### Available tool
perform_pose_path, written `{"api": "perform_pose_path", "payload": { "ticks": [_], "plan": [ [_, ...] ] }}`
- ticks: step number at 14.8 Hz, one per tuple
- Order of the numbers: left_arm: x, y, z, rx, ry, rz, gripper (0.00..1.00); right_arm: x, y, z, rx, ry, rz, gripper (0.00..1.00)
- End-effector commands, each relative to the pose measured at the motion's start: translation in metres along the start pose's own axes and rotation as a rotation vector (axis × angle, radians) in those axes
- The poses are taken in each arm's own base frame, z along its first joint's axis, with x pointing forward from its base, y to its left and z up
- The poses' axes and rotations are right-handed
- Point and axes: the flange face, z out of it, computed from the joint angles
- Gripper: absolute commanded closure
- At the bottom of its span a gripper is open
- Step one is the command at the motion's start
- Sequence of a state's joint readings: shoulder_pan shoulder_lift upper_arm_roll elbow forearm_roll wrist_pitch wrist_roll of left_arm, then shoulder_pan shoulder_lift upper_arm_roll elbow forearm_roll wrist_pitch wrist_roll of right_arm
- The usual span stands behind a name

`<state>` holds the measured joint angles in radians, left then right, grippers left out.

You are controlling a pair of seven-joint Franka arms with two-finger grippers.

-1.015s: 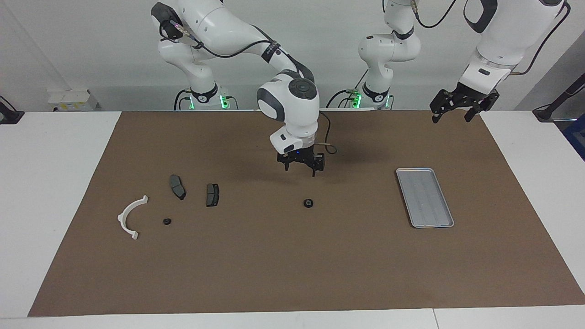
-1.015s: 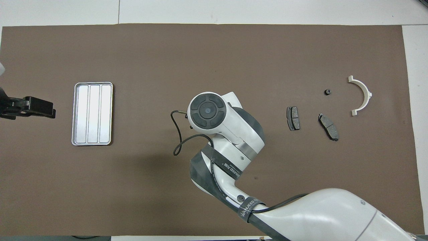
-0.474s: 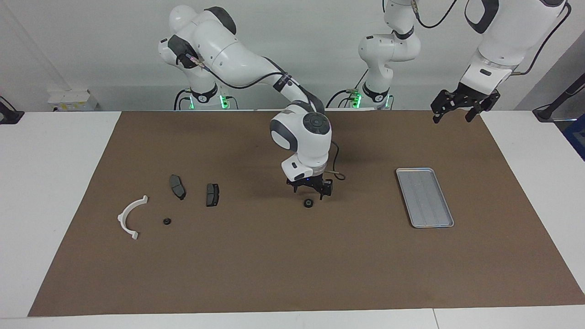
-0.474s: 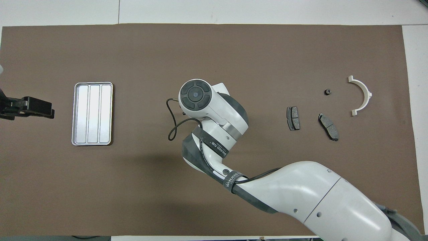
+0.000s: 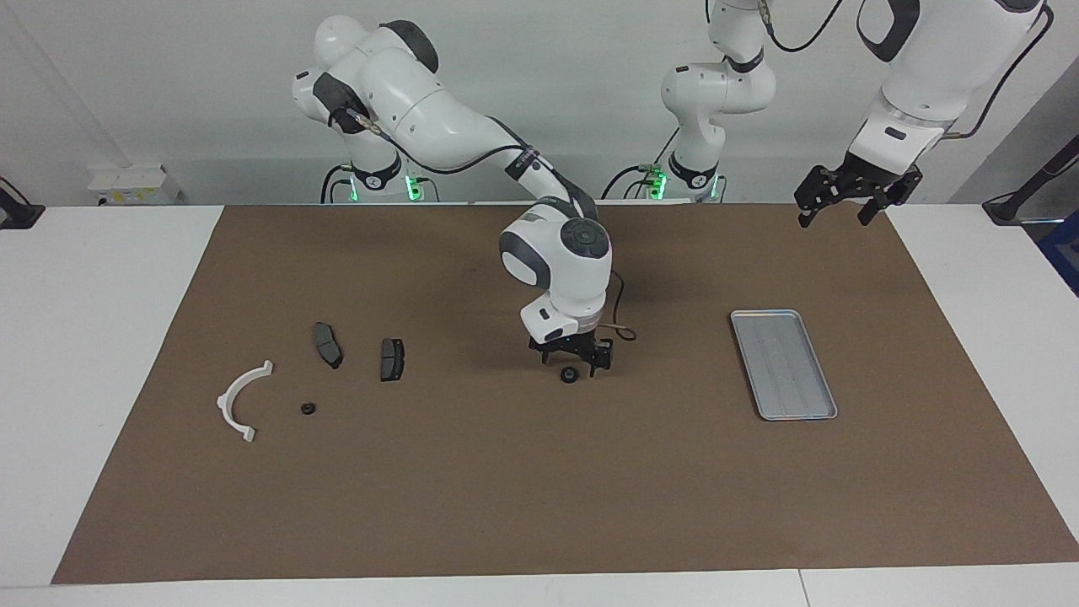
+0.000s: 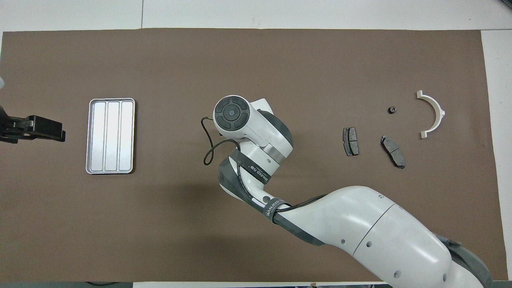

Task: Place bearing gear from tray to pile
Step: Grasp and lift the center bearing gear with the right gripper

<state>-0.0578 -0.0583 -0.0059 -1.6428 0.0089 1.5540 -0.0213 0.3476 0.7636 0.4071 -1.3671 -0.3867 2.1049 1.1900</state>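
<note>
Looking from the facing view, the bearing gear (image 5: 570,375) lies on the brown mat (image 5: 506,506) between the spread fingers of the right tool (image 5: 571,361); overhead, the arm's wrist hides it. The tray (image 5: 783,363) and the pile (image 5: 324,367) are well apart, with open mat around. The left tool (image 5: 849,200), spread, waits above the mat's edge.

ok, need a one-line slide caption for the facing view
Right gripper open, low over a bearing gear lying mid-mat between tray and pile; left gripper waits, open.

light: bright, even, overhead | shadows: soft on brown mat (image 5: 472,472) | glare: tray (image 6: 111,136) | focus: sharp
</note>
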Motion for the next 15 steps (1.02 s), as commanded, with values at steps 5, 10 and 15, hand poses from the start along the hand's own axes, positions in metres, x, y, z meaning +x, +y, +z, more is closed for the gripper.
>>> {"api": "perform_pose_path", "payload": {
  "ticks": [5, 10, 15],
  "plan": [
    [-0.008, 0.002, -0.002, -0.008, 0.01, 0.007, 0.0, 0.0, -0.004, 0.017, 0.004, 0.009, 0.002, 0.04],
    [-0.008, 0.002, -0.001, -0.008, 0.009, 0.007, 0.0, 0.004, -0.001, 0.018, 0.0, 0.01, 0.005, 0.2],
    [-0.008, 0.002, -0.002, -0.008, 0.01, 0.007, 0.0, 0.006, 0.002, 0.02, -0.011, 0.0, 0.015, 0.55]
  ]
}}
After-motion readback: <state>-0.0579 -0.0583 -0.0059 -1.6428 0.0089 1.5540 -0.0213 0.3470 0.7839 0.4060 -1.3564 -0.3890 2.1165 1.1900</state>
